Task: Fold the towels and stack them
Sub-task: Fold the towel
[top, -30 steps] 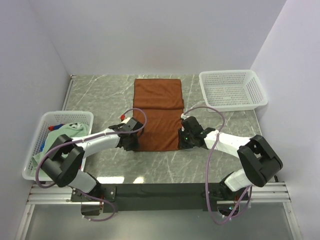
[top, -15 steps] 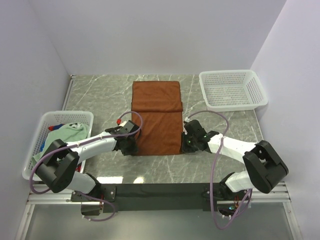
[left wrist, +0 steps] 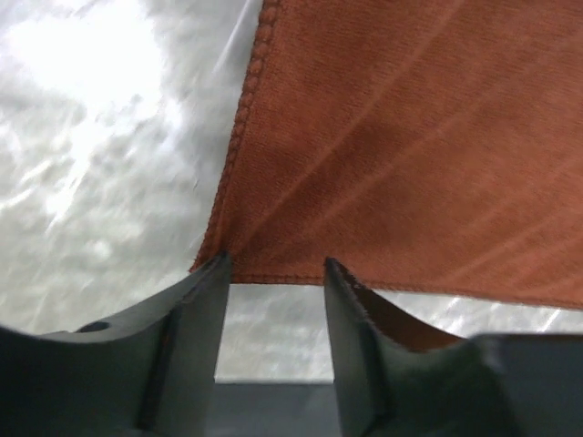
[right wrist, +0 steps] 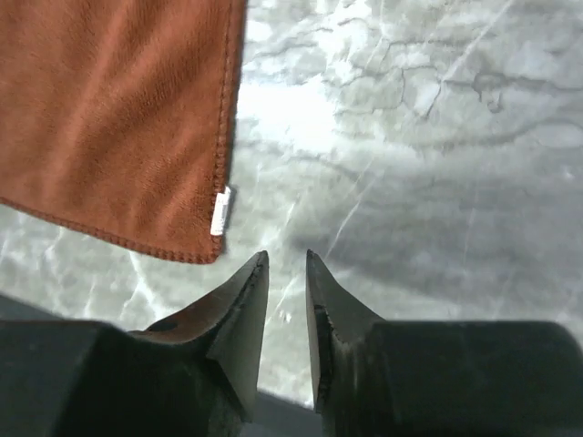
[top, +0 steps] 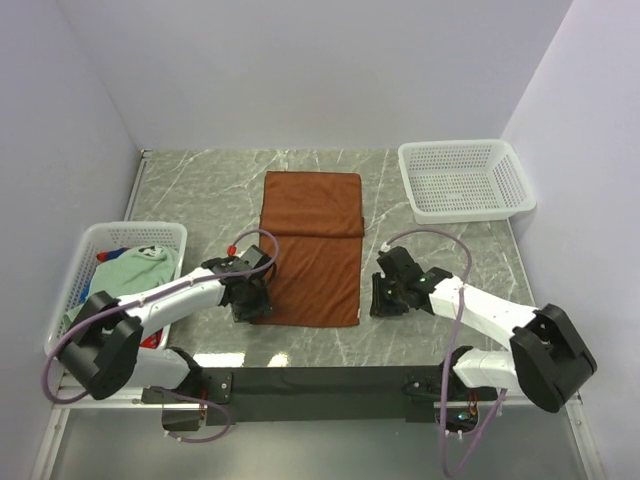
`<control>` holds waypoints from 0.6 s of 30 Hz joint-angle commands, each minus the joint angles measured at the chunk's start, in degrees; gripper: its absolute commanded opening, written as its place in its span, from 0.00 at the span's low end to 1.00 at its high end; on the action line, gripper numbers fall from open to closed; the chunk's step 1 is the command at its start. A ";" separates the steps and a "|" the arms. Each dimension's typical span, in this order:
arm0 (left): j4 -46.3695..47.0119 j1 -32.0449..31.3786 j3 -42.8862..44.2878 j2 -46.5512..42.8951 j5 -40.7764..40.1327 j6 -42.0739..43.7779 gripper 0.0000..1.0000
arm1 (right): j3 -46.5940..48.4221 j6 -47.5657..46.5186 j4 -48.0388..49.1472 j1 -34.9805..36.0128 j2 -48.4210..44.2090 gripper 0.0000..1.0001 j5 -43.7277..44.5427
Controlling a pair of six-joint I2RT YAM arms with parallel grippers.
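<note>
A rust-brown towel (top: 312,250) lies spread flat in the middle of the marble table, with a crease across it partway up. My left gripper (top: 254,304) sits at its near left corner. In the left wrist view the towel (left wrist: 410,137) ends just past that gripper (left wrist: 273,264), whose jaws are open over the towel's near edge. My right gripper (top: 379,297) rests just right of the near right corner. Its jaws (right wrist: 286,255) stand slightly apart with nothing between them, and the tagged corner (right wrist: 215,218) lies to their left. More towels, a mint-green one (top: 132,270) on top, fill the left basket.
A white mesh basket (top: 128,229) with the spare towels stands at the left table edge. A second white mesh basket (top: 462,147), with nothing in it, stands at the back right. Walls close in the table on three sides.
Both grippers drew the towel's near edge toward the arms' bases, stretching it out flat. The left jaws have opened off the corner, and the right gripper has come off its corner.
</note>
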 commanded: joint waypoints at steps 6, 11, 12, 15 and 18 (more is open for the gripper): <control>-7.51 -0.30 6.61 -6.49 -0.94 0.95 0.57 | 8.24 -2.61 -2.43 0.70 -5.04 0.33 0.58; -5.75 -0.22 6.62 -3.33 -3.84 2.09 0.58 | 9.30 -4.10 0.12 4.82 -0.39 0.33 -2.41; -5.58 -0.22 6.44 -2.80 -3.85 2.27 0.58 | 9.65 -4.28 0.64 6.84 0.40 0.34 -2.15; -4.52 -0.22 4.87 -2.00 -3.32 2.10 0.55 | 10.27 -4.72 1.26 9.75 3.91 0.34 -0.67; -3.73 -0.22 2.76 -2.53 -2.62 1.83 0.53 | 10.18 -4.55 2.05 12.56 7.17 0.34 -0.22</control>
